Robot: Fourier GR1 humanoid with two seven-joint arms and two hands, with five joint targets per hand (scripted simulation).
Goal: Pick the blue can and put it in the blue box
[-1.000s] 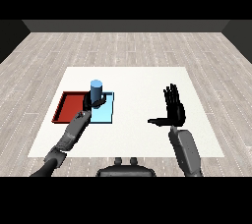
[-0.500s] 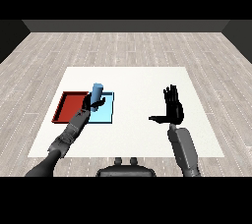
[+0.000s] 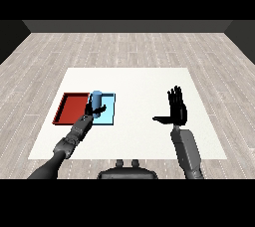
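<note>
Placing step — left hand [image 3: 92, 108] curled round the can [image 3: 96, 99] over the blue tray [image 3: 108, 115]; right hand [image 3: 177, 112] open, idle; next — lower, release.

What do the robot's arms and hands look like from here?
Both forearms are grey and blocky in segments, coming in from the lower corners. Each ends in a black hand with slim fingers and a thumb: left hand, right hand. No cables or markings show.
</note>
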